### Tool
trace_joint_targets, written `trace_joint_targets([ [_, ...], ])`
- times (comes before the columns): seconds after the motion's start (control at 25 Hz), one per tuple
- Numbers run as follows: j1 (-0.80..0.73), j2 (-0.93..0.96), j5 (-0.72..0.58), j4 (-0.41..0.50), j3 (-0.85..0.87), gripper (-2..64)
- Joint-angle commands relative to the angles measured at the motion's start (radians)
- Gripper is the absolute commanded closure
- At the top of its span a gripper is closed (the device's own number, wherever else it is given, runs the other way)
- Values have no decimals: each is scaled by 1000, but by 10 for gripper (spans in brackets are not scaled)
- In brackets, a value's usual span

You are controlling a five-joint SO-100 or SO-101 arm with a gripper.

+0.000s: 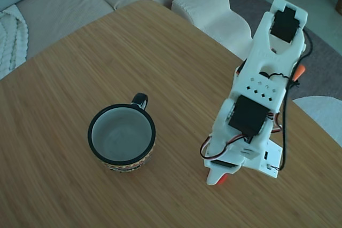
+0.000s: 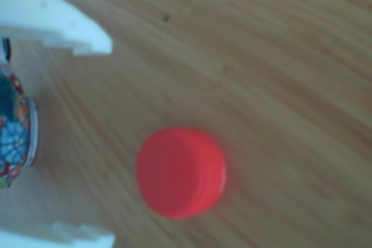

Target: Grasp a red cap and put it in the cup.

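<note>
Red cap (image 2: 181, 172) lies on the table (image 1: 176, 68), just ahead of the spread-fingered, empty gripper (image 2: 110, 143): approach step. Next: advance, close.

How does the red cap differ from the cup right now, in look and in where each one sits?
The red cap is small, flat and plain bright red; the cup is far bigger, with a black rim, a handle and a patterned outside. The cap lies beneath the gripper, ahead of its fingers; the cup stands apart to the left in the fixed view, empty. Both are round and rest on the wooden table.
</note>
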Motion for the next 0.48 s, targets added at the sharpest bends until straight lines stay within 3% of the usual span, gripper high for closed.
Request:
trace_joint_targets([
  [0.0, -5, 9, -25, -6, 12, 231],
  [0.44, -28, 8, -18, -87, 95, 231],
])
